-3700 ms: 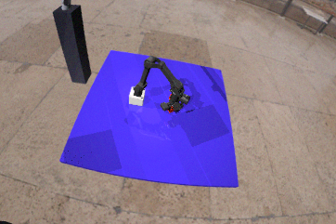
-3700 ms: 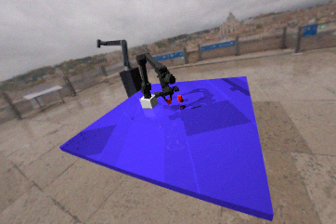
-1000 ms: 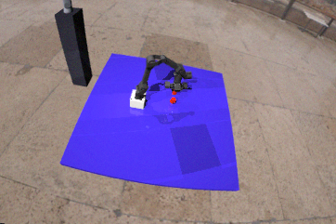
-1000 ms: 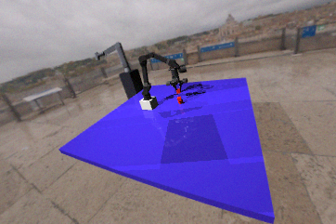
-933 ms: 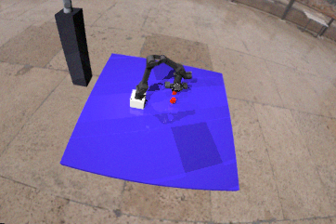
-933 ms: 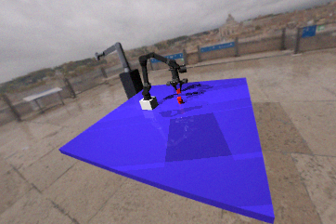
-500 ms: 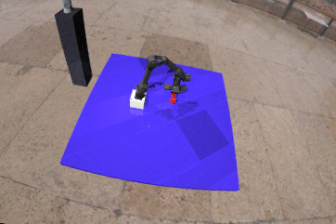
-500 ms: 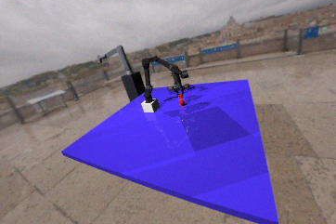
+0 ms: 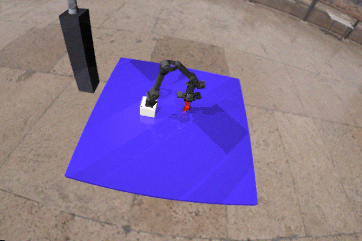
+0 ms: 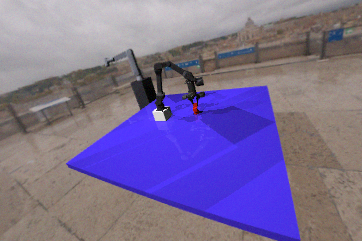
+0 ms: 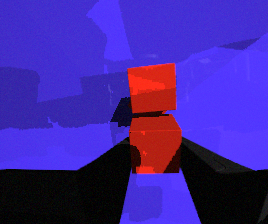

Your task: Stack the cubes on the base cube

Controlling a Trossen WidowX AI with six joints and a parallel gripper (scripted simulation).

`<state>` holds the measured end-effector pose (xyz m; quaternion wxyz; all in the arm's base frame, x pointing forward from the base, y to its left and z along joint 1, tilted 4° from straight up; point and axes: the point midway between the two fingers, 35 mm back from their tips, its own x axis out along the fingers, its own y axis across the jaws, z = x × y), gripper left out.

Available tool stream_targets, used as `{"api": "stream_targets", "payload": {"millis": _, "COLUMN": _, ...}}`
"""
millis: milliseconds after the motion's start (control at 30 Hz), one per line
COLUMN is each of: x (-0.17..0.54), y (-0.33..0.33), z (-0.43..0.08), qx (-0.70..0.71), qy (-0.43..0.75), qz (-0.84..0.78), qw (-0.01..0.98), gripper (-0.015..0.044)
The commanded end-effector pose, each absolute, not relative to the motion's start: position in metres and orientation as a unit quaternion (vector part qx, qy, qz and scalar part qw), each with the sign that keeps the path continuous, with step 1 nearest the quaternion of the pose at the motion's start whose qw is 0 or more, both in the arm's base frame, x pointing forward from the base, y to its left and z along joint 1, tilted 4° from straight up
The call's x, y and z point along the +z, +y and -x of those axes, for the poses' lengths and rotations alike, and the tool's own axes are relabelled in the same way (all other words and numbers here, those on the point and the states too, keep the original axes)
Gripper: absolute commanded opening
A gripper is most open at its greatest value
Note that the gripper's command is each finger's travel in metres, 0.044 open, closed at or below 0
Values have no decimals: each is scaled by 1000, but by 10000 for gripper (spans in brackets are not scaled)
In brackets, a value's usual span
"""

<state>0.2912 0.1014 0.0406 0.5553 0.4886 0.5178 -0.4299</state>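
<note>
The hand (image 11: 155, 165) grips a red cube (image 11: 155, 147) near the middle of the blue bench (image 9: 150, 169), toward its far edge; a second red cube (image 11: 152, 88) lies just beyond, probably already stacked.

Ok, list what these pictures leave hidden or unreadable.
- Base cube: not identifiable in any view; the wrist view shows only two red cubes.
- Held cube: its flanks sit behind the dark fingers in the wrist view.
- Far cube: whether it touches the held cube is unclear.
- Top and exterior views: the cubes are one red speck under the hand.
</note>
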Motion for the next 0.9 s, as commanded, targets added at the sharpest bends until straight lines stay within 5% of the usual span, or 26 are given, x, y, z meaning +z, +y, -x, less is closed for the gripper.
{"api": "stream_targets", "payload": {"millis": 0, "x": 29, "y": 101, "z": -292, "qx": -432, "qy": 517, "qz": -488, "qw": 555, "gripper": 105}}
{"api": "stream_targets", "payload": {"millis": 867, "x": 21, "y": 101, "z": -293, "qx": -432, "qy": 517, "qz": -488, "qw": 555, "gripper": 105}}
